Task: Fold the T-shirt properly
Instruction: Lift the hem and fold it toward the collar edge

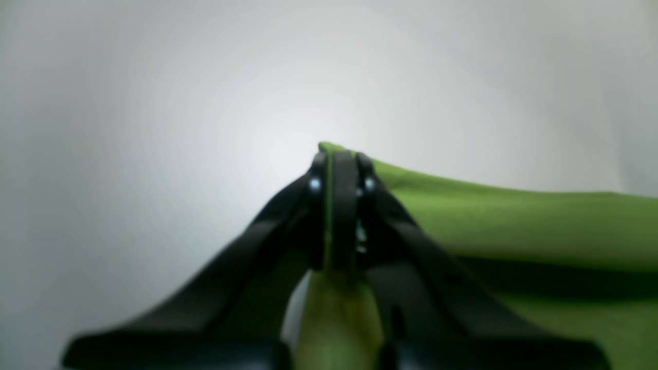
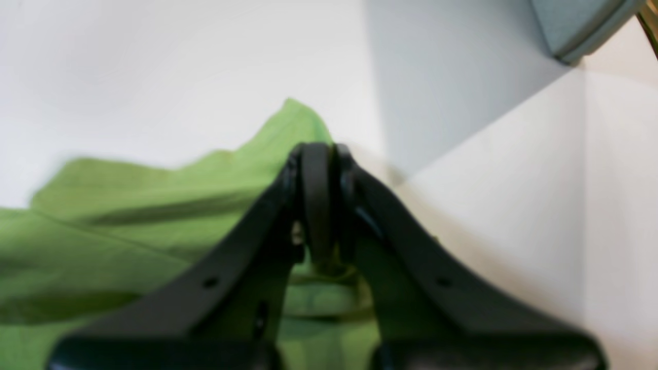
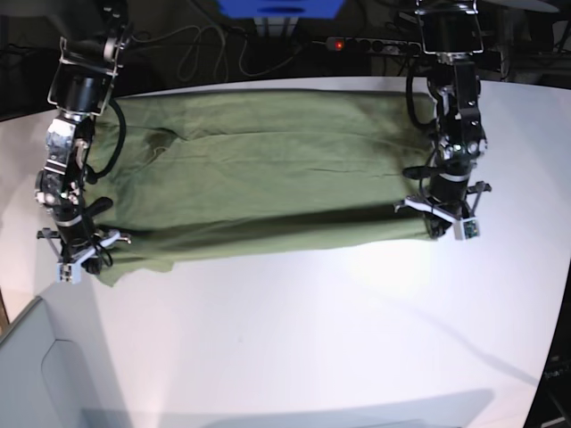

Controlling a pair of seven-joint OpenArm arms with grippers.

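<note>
T-shirt: we see the T-shirt [image 3: 268, 169] spread wide across the upper half of the base view, on the white table [image 3: 339, 339]. It is olive-green there and a brighter green in both wrist views.
T-shirt shape: a long band running left to right, with a fold line along its lower part and soft wrinkles across the middle.
Lower edge: it runs roughly straight from the lower left corner near one arm to the right end near the other.
Left claw: the left claw [image 3: 439, 223] sits at the right end of the cloth in the base view. In its own wrist view the left claw [image 1: 339, 169] has its jaws pressed together, with a thin strip of green fabric pinched between them.
Left wrist cloth: the T-shirt [image 1: 514, 221] stretches away to the right of that frame, its edge lifted at the pinch.
Right claw: the right claw [image 3: 82, 257] is at the lower left corner of the cloth in the base view. In its wrist view the right claw [image 2: 318, 164] is closed tight, with fabric bunched at the jaws.
Right wrist cloth: the T-shirt [image 2: 128, 231] fills the left and lower centre of that frame, rising to a peak just behind the jaws.
Table: bare white surface fills the lower half of the base view.
Background: we note cables and a power strip [image 3: 370, 44] along the top edge, behind the table.
</note>
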